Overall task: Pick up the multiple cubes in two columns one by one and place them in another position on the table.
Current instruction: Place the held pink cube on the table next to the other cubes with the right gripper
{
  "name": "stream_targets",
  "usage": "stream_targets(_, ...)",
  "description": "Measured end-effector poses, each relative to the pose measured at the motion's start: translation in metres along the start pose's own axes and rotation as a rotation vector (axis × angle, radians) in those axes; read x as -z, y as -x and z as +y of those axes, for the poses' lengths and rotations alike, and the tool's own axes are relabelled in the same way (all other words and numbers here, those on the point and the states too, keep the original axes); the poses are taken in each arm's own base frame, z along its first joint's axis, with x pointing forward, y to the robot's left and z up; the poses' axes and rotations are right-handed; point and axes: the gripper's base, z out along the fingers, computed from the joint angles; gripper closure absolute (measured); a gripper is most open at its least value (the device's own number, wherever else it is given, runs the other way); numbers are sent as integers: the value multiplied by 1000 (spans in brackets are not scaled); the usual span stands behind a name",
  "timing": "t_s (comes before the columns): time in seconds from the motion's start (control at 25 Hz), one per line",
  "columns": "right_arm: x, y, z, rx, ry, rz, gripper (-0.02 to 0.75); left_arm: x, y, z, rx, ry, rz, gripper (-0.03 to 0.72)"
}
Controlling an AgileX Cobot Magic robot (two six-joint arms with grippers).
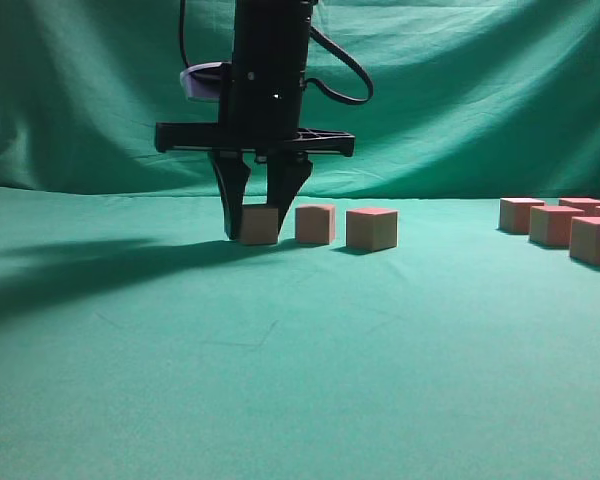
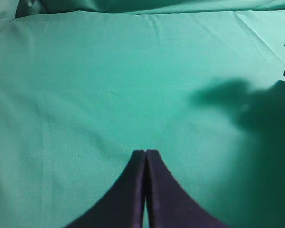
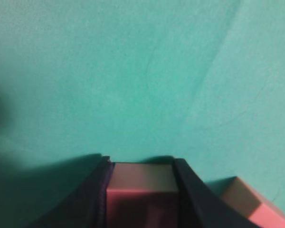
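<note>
Right gripper point(image 3: 140, 190) clamps a cube point(image 3: 141, 190); only exterior view shows side-by-side cubes point(image 1: 565, 222) far right; left gripper point(image 2: 146, 156) closed

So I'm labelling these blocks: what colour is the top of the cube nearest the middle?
Pinkish-red top on the cube, tan sides; clearest in the exterior view.

Right gripper point(image 1: 260, 222) pointing straight down from a black arm, fingers point(image 3: 192, 194) squeezed on both sides of a cube point(image 3: 141, 194). Left gripper point(image 2: 146, 156) closed tight, tips touching, holding nothing, up above the table point(image 2: 85, 95).
</note>
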Motion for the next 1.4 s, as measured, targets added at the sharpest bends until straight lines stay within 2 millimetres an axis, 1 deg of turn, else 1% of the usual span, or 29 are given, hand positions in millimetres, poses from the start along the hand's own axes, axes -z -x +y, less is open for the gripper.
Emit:
stream_targets(0.44,0,1,0,3,-4,-11,454,0,0,0,0,0,0,688)
stream_targets(0.6,0,2,0,4,0,-22,295,0,0,0,0,0,0,688)
stream_targets(0.68,0,2,0,13,0,-22,230,0,0,0,0,0,0,688)
stream_targets(0.92,1,6,1,45,8,-61,235,0,0,0,0,0,0,688)
stream_targets(0.96,1,7,1,51,11,-77,209,0,0,0,0,0,0,688)
stream_targets(1.0,2,9,2,54,14,-94,209,0,0,0,0,0,0,688)
stream_targets(1.16,15,21,3,63,24,-180,209,0,0,0,0,0,0,688)
stream_targets(1.24,27,28,4,75,27,-222,209,0,0,0,0,0,0,688)
stream_targets(1.4,62,37,4,86,27,-269,209,0,0,0,0,0,0,688)
